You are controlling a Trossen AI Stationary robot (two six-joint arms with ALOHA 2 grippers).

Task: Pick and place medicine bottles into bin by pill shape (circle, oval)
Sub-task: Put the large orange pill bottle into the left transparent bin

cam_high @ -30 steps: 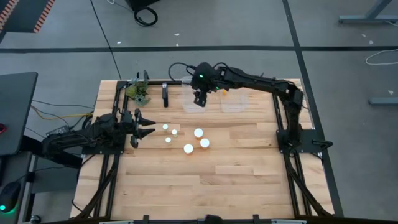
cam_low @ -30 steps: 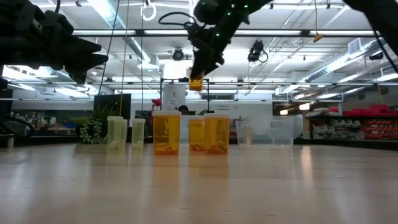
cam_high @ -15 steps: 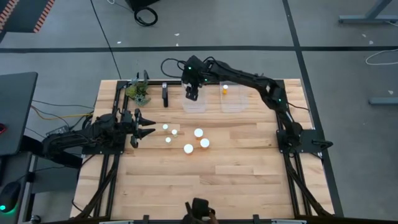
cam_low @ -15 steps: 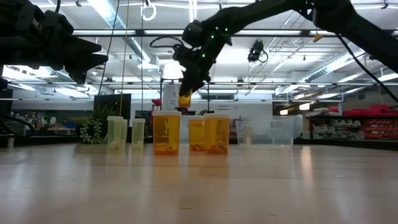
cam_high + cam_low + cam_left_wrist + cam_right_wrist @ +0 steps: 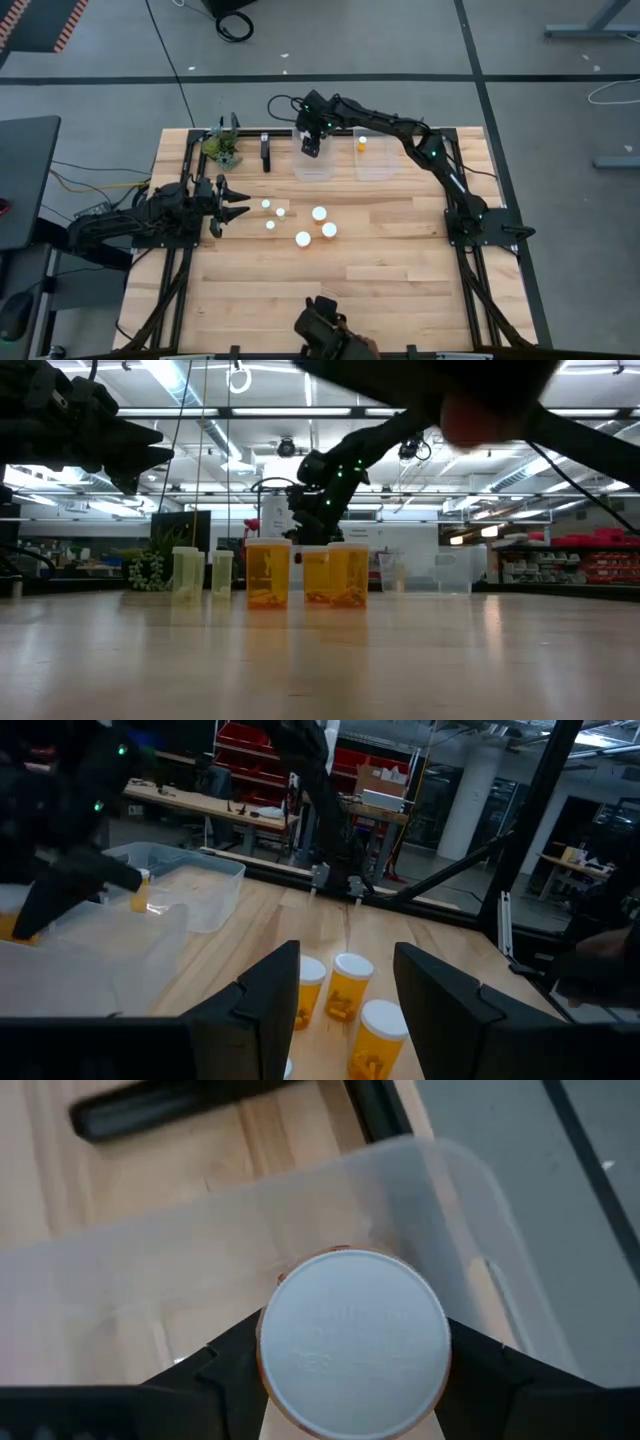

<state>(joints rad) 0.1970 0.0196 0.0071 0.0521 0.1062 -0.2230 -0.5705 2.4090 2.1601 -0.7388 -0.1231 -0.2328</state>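
Several medicine bottles (image 5: pixel 303 238) with white caps stand upright in a loose group at mid-table, orange in the low view (image 5: pixel 267 572). My right gripper (image 5: pixel 312 148) hangs over the left of two clear bins (image 5: pixel 313 170) at the far edge, shut on one bottle (image 5: pixel 352 1342). The right bin (image 5: pixel 380 165) holds another bottle (image 5: pixel 362 145). My left gripper (image 5: pixel 236 210) waits open at the table's left, pointing level at the group (image 5: pixel 345 1005). My right gripper pinches the bottle between its two fingers (image 5: pixel 225 1375), one on each side just under the white cap (image 5: pixel 275 1370). The fingers come slanting down from above. The cap hides the bottle's body. The bottle is lifted clear above the bin's floor (image 5: pixel 180 1280).
A small green plant (image 5: pixel 222 148) and a dark upright piece (image 5: pixel 266 152) stand at the far left. A person (image 5: pixel 322 335) shows at the table's near edge, blurred across the top of the low view (image 5: pixel 480 405). Bare wood lies toward the near edge.
My right gripper has sunk toward the left bin with the bottle, shifting a little toward the table's left edge, and has stayed shut on it. A person has come into view at the near edge.
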